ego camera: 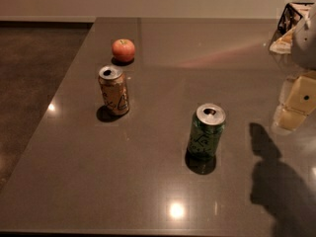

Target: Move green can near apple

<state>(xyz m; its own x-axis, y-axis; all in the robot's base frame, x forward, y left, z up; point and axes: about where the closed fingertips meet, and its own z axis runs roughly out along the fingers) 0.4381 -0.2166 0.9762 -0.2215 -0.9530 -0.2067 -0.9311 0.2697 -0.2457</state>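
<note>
The green can (206, 131) stands upright on the dark glossy table (148, 181), right of centre, with its silver top open. The apple (123, 50) sits at the far left part of the table, well apart from the green can. My gripper (298, 101) shows as a pale yellow part at the right edge, to the right of the green can, a clear gap away from it and holding nothing that I can see. The arm's grey housing (305, 41) is above it.
An orange-gold can (114, 90) stands upright just in front of the apple. A black-and-white object (291, 16) sits at the far right corner. The table's left edge runs diagonally beside brown floor (29, 73). The arm's shadow (274, 177) falls at the front right.
</note>
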